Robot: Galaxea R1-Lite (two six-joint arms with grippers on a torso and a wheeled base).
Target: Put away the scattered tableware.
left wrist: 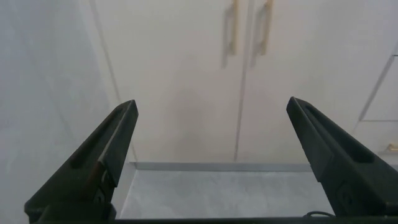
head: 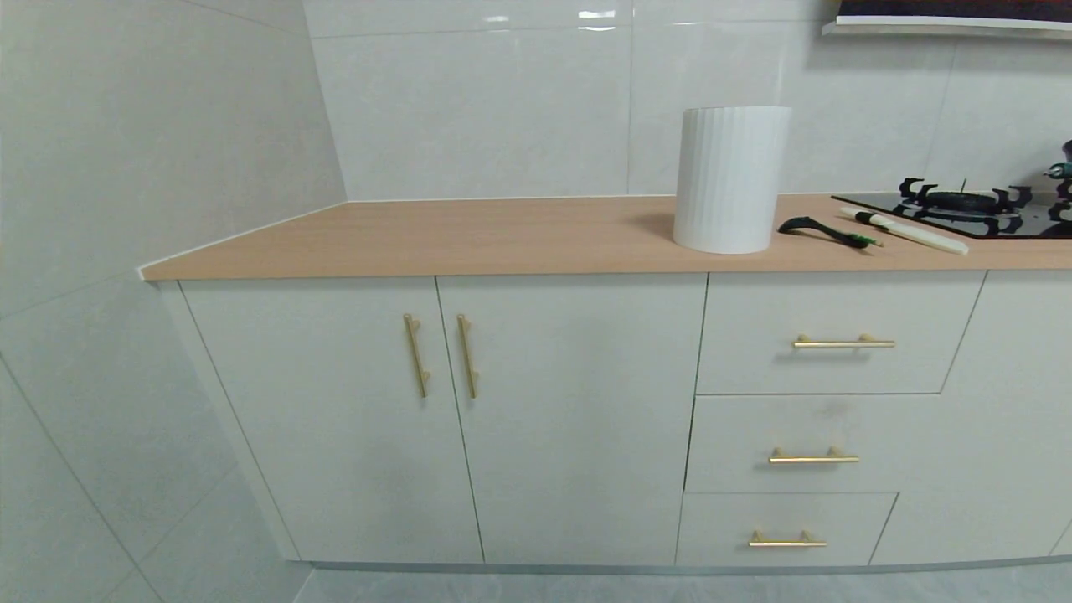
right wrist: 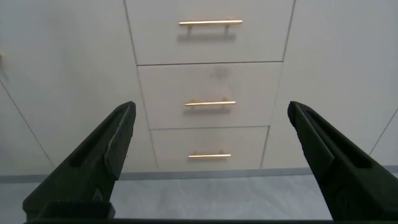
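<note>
Wooden countertop (head: 502, 234) beside stove (head: 955, 201): black peeler (head: 825, 229) and white utensil (head: 909, 230) lie loose, just beside white ribbed holder (head: 730, 180). Nothing put away yet. Left gripper (left wrist: 211, 104), right gripper (right wrist: 211, 106) low before cabinet fronts (head: 578, 419), fingers wide, empty.

The desk (head: 502, 234) top looks like pale wood, matt and smooth. Toward its right end the white holder (head: 730, 177) has a ribbed, matt wall. The hob (head: 997, 219) at the right edge is glossy black glass. The wall tiles (head: 469, 100) shine. The cabinet fronts (head: 569, 419) are smooth and matt, with brushed brass-coloured metal handles (head: 843, 342). The left pincer (left wrist: 211, 104) and right pincer (right wrist: 211, 106) look like matt black plastic.
</note>
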